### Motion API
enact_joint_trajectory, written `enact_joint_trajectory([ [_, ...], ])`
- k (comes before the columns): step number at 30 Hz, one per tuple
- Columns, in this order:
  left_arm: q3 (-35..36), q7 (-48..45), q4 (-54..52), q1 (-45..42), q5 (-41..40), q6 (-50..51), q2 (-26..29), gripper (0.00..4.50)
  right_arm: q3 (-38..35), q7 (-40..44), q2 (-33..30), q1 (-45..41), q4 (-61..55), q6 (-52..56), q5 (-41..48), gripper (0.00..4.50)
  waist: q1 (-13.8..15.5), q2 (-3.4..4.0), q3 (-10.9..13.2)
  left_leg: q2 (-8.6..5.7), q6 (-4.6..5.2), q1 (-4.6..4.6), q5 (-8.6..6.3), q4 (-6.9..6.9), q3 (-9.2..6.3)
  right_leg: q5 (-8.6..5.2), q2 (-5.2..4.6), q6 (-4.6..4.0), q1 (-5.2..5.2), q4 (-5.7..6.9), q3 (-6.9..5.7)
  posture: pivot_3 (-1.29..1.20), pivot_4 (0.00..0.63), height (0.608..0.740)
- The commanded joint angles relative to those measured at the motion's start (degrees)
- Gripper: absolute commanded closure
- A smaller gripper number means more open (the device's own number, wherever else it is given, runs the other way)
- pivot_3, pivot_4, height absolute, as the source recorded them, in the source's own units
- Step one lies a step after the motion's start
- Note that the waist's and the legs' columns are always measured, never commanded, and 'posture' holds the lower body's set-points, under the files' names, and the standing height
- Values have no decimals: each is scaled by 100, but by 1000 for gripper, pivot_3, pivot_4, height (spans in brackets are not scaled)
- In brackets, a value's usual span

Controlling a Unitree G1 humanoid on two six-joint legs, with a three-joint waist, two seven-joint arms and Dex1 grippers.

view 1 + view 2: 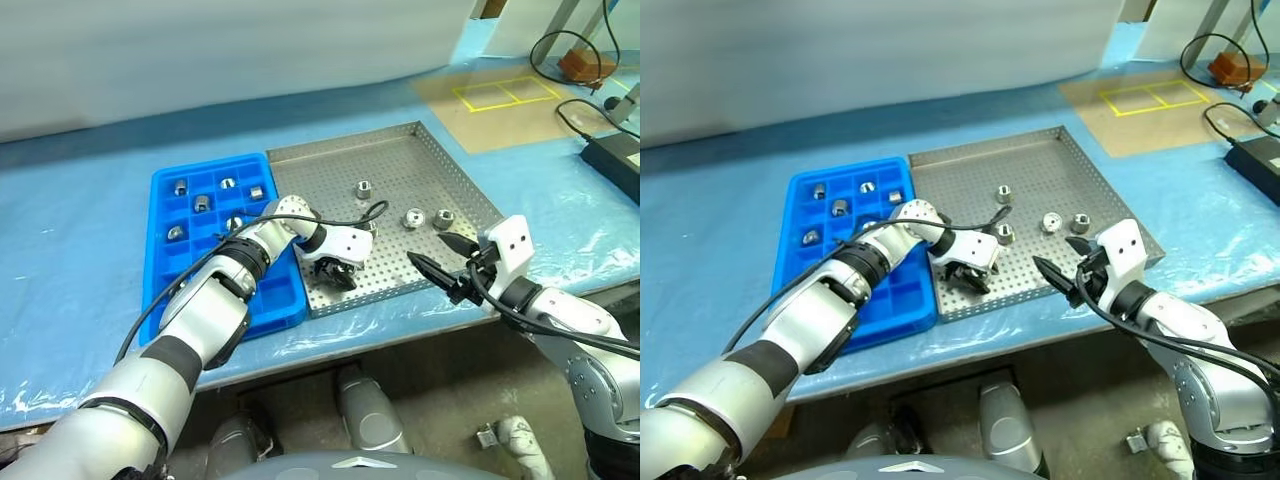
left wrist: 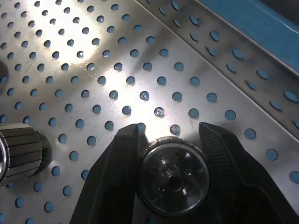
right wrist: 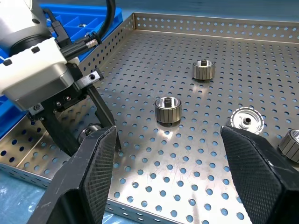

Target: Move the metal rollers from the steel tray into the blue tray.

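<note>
The steel tray (image 1: 322, 160) lies right of the blue tray (image 1: 160, 262). My left gripper (image 1: 340, 276) is down at the steel tray's near left corner, shut on a metal roller (image 2: 172, 179) that stands on the perforated floor, a black finger (image 2: 114, 179) on either side. Another roller (image 2: 17, 150) stands close beside it. Several loose rollers (image 1: 364, 188) are spread over the steel tray's middle and right. Several more (image 1: 202, 203) sit in the blue tray's far compartments. My right gripper (image 1: 428, 250) hovers open over the steel tray's near right edge, pointing toward the left gripper.
A blue plastic sheet (image 1: 80, 200) covers the table. A black power brick (image 1: 615, 160) with cables lies at the far right. A brown board with yellow tape squares (image 1: 505, 95) lies behind the steel tray. The table's front edge runs just below both trays.
</note>
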Motion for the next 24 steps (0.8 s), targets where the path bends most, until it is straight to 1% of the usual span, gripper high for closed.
enact_joint_trajectory([
  [1, 243, -49, -269, 10, -201, 181, 147, 2784, 110, 119, -94, -192, 59, -165, -10, 871, -12, 1, 0, 0, 4, -4, -2, 0, 0, 0, 0, 0, -2, 0, 2, -649, 150, 740],
  [5, 598, -78, -483, 30, -572, 546, 151, 2784, 241, 191, -118, -359, 208, -216, -35, 871, 28, 3, 0, 1, 18, -8, -10, -5, 1, 16, 2, 15, -3, 10, 3, -624, 150, 740],
  [7, 796, -177, -634, 30, -819, 844, 139, 2784, 283, 233, -136, -420, 280, -239, -49, 871, 55, 5, -1, 1, 33, -10, -19, -9, 1, 51, 1, -9, -3, 16, 3, -614, 150, 740],
  [9, 1034, -375, -907, 63, -1154, 1225, 160, 2784, 342, 289, -162, -468, 338, -266, -57, 871, 72, 9, -3, 1, 55, -15, -21, -19, 3, 58, 2, -10, -7, 24, 2, -605, 150, 740],
  [11, 1212, -569, -1246, 126, -1437, 1655, 212, 2784, 381, 322, -177, -515, 377, -279, -45, 871, 104, 11, -5, 14, 60, -36, -32, -26, 7, 54, 6, -3, -32, 27, -6, -591, 150, 740],
  [13, 1355, -634, -1693, 245, -1655, 2088, 337, 2784, 472, 391, -172, -600, 415, -272, -9, 871, 157, 11, -5, 21, 63, -77, -32, -19, 6, 54, 7, -2, -89, 67, -6, -571, 150, 740],
  [15, 1452, -658, -2167, 399, -1830, 2454, 487, 2784, 612, 485, -169, -711, 469, -271, 7, 871, 215, 10, -4, 28, 64, -96, -31, -12, 7, 54, 8, -2, -127, 113, -4, -541, 150, 740],
  [18, 1543, -762, -3151, 803, -2100, 3036, 870, 2784, 905, 684, -139, -1047, 720, -354, -35, 871, 273, 9, -2, 43, 58, -85, -25, -12, 6, 54, 23, -2, -133, 135, -6, -477, 150, 740],
  [20, 1619, -790, -3891, 1158, -2294, 3385, 1194, 2784, 1112, 867, -110, -1376, 1000, -454, -77, 871, 319, 10, 2, 47, 36, -78, -12, -12, 6, 53, 27, -2, -129, 136, -6, -432, 150, 740],
  [24, 1872, -526, -5078, 1785, -2617, 3931, 1760, 2784, 1579, 1310, 2, -2088, 1642, -731, -208, 871, 563, 5, 18, 46, -22, 10, -4, -11, 6, 56, 24, -6, -62, 139, 1, -332, 150, 740],
])
